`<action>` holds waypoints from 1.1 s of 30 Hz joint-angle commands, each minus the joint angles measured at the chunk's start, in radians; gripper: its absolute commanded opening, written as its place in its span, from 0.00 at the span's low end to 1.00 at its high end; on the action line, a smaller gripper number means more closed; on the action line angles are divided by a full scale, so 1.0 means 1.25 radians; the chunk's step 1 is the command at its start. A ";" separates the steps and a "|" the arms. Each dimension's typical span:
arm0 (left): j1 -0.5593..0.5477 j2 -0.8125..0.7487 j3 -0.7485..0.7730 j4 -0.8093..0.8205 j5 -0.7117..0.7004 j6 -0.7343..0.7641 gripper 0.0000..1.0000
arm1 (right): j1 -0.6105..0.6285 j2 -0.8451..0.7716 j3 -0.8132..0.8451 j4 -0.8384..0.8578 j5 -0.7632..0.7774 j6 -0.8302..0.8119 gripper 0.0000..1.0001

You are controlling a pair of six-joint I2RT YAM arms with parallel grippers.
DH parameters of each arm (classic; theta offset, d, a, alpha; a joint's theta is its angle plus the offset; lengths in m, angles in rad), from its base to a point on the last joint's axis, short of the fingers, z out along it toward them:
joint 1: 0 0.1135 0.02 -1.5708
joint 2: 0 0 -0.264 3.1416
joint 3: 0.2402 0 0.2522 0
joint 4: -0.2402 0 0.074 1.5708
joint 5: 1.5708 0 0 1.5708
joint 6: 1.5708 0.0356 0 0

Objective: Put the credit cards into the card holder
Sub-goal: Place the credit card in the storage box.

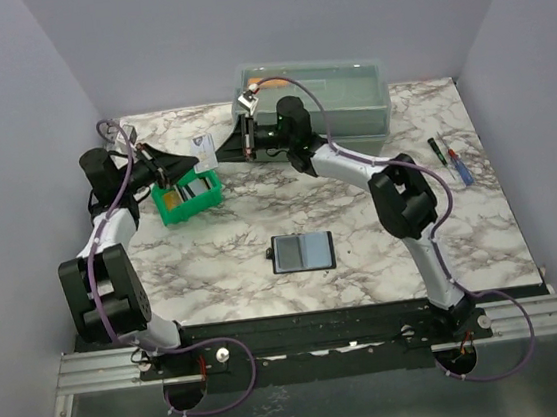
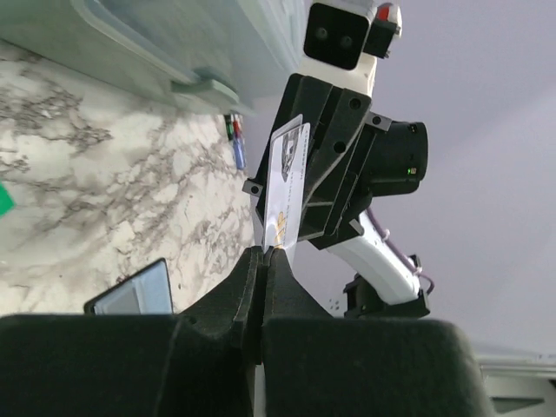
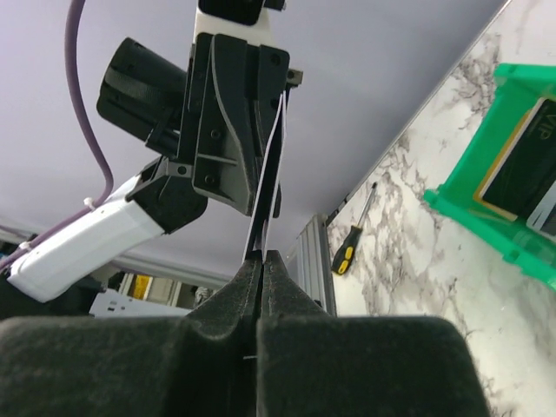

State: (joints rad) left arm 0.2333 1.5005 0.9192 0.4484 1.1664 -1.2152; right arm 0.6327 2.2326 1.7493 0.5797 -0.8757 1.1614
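Observation:
Two overlapping pale credit cards hang in the air above the green bin, pinched from both sides. My left gripper (image 1: 191,162) is shut on their left edge and my right gripper (image 1: 220,151) is shut on their right edge. In the left wrist view the credit cards stand up out of the shut left gripper (image 2: 263,253), with the other arm's fingers (image 2: 334,165) behind them. The right wrist view shows the credit cards (image 3: 271,165) edge-on in the shut right gripper (image 3: 262,255). The card holder (image 1: 304,252) lies open on the table's middle, seen also as the card holder (image 2: 135,295).
A green bin (image 1: 189,197) below the grippers holds more cards (image 3: 521,174). A grey-green lidded toolbox (image 1: 316,93) stands at the back. Screwdrivers (image 1: 451,159) lie at the right edge, and a yellow-handled screwdriver (image 3: 352,239) lies near the left rail.

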 commanded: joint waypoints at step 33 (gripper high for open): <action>0.094 0.277 0.126 -0.409 -0.194 0.293 0.00 | 0.044 0.179 0.354 -0.460 0.447 -0.326 0.00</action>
State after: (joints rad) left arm 0.3519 1.8233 0.9943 0.2161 1.0641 -1.0500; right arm 0.6853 2.5183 2.1899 0.1825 -0.4355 0.8303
